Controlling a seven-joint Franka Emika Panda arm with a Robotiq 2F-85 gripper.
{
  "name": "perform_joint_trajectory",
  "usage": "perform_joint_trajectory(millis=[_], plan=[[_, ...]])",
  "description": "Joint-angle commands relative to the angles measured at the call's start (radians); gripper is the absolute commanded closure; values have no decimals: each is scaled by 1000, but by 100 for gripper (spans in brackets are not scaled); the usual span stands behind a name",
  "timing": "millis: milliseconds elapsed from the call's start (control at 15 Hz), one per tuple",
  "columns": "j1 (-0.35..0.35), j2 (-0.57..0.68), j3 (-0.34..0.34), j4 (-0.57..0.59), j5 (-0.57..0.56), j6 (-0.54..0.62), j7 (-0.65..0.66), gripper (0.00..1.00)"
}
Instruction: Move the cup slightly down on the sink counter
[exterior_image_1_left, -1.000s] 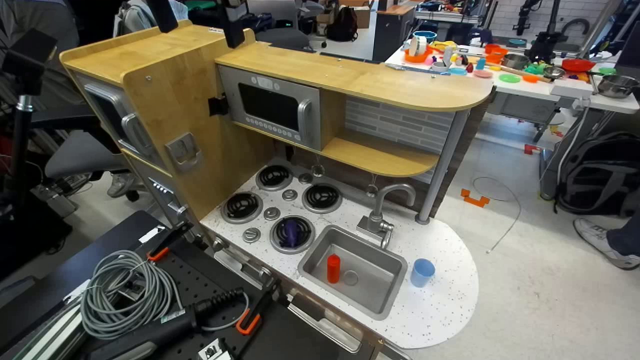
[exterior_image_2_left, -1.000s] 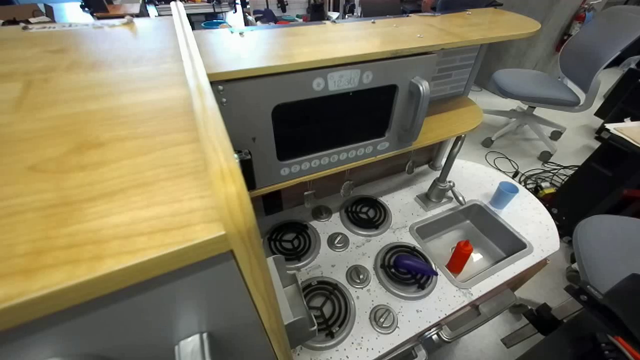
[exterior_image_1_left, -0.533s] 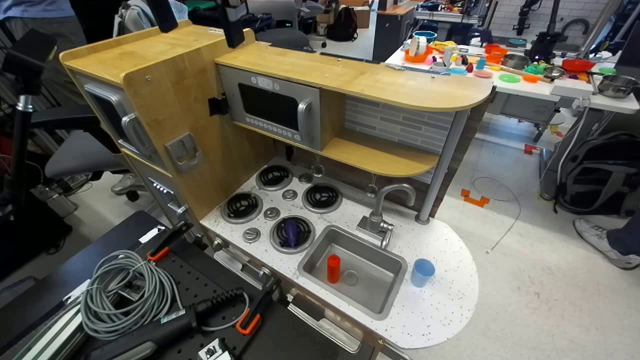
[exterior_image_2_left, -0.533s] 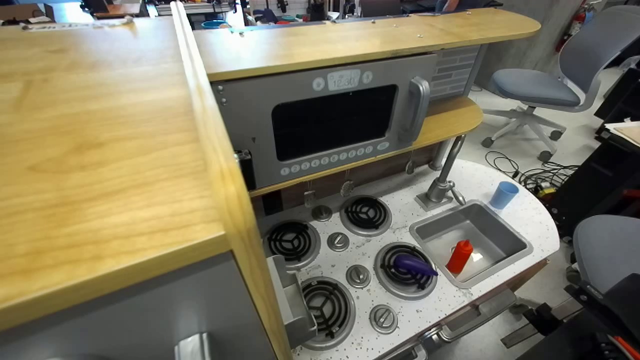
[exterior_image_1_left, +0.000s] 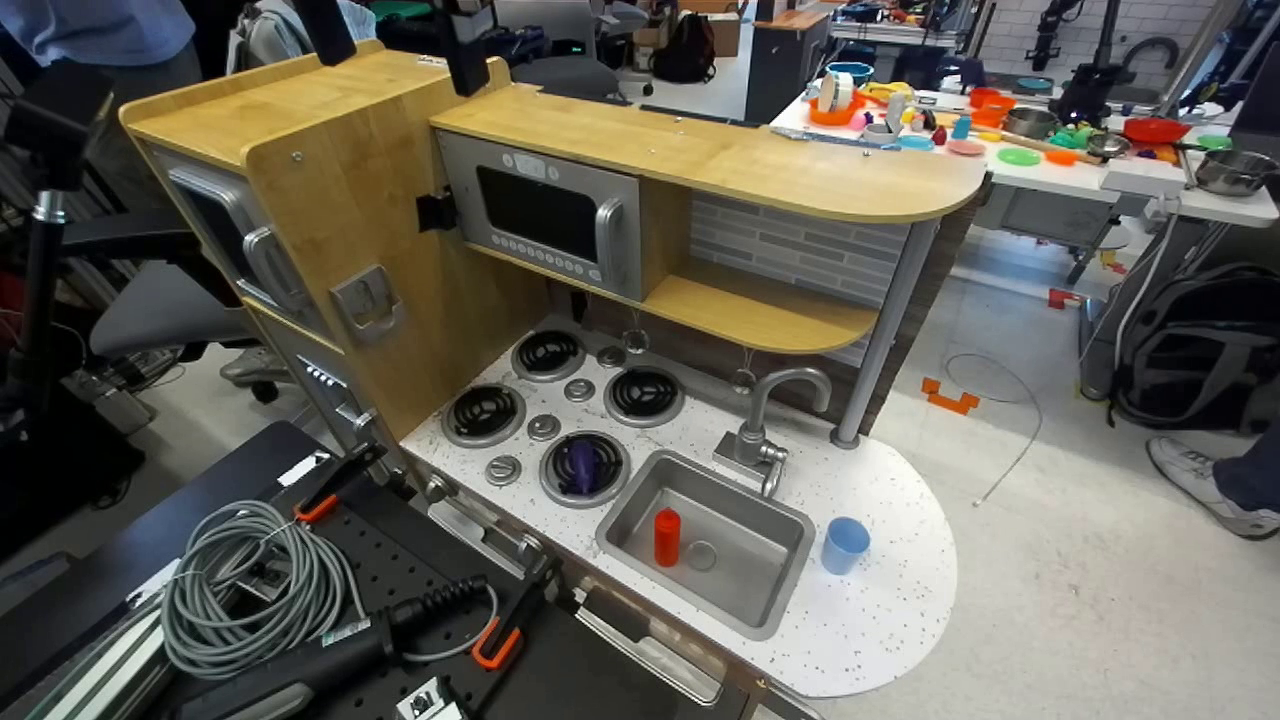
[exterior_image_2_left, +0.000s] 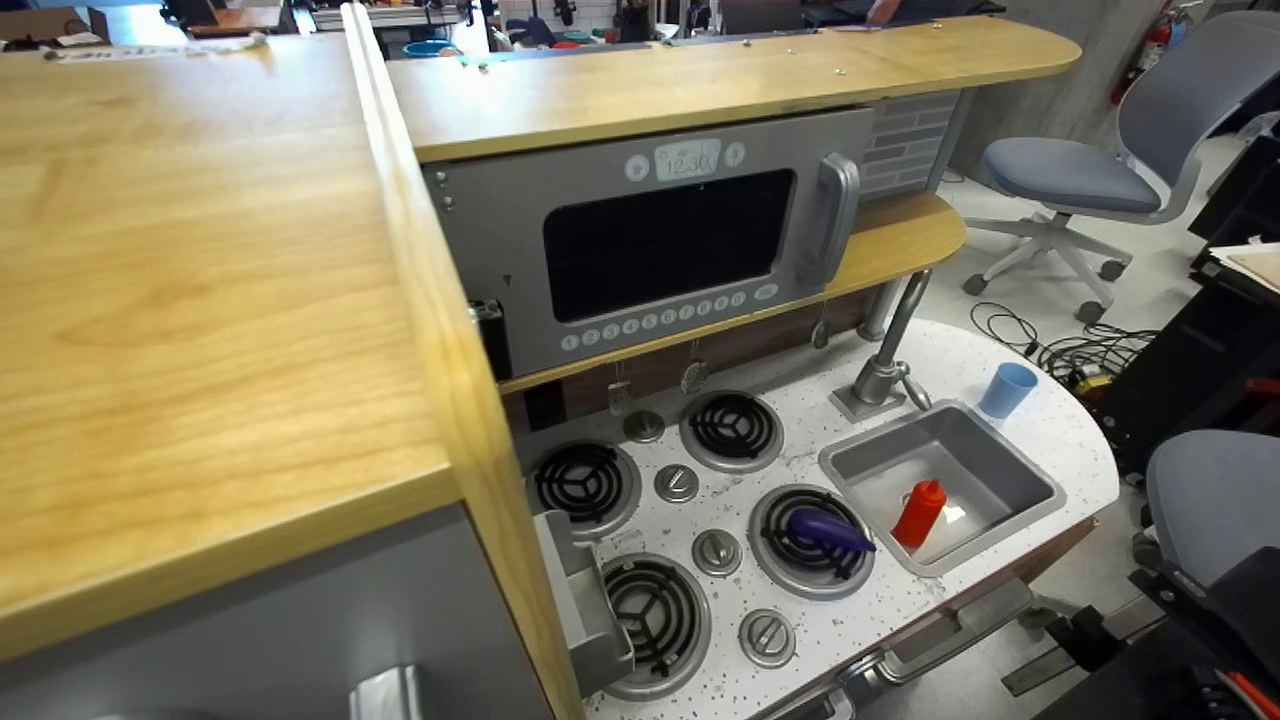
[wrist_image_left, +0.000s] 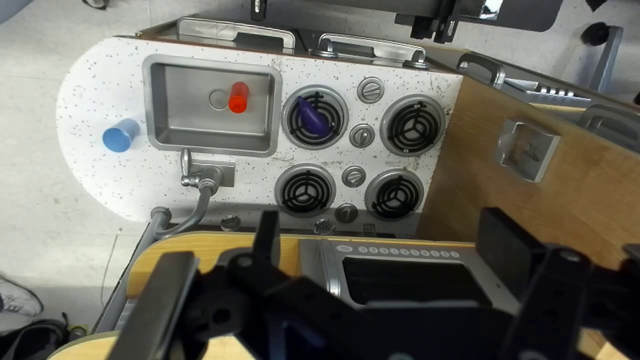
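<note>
The light-blue cup (exterior_image_1_left: 846, 546) stands upright on the rounded end of the white speckled sink counter (exterior_image_1_left: 880, 635), beside the grey basin's short edge. It also shows in an exterior view (exterior_image_2_left: 1008, 390) and at the left of the wrist view (wrist_image_left: 121, 135). My gripper (wrist_image_left: 384, 239) is open and empty, its dark fingers wide apart in the wrist view. It is high above the counter and far from the cup, with the microwave front showing between the fingers. In an exterior view only the gripper's two fingers (exterior_image_1_left: 400, 68) show, at the top edge above the tall cabinet.
A red bottle (exterior_image_1_left: 667, 537) is in the sink basin (exterior_image_1_left: 800, 560). A purple toy (exterior_image_2_left: 828, 529) lies on a burner. The faucet (exterior_image_1_left: 760, 420), post (exterior_image_1_left: 885, 340), wooden shelf (exterior_image_1_left: 720, 140), microwave (exterior_image_2_left: 670, 240) and tall cabinet (exterior_image_1_left: 370, 220) rise around the counter.
The cup and my gripper look unmoved. A person in the background has shifted, with a light-blue shirt now showing more at the upper left of an exterior view.
</note>
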Motion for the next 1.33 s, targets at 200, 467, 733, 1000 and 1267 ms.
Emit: perform_joint_trajectory(millis=[200, 467, 733, 1000, 1267], plan=[[-7, 1, 6, 2, 4, -2, -3, 0], [-7, 1, 6, 2, 4, -2, -3, 0], [-10, 2, 8, 1, -2, -7, 1, 0], [-18, 0, 14, -3, -11, 6, 18, 0], [-20, 1, 14, -2, -16, 2, 20, 0]])
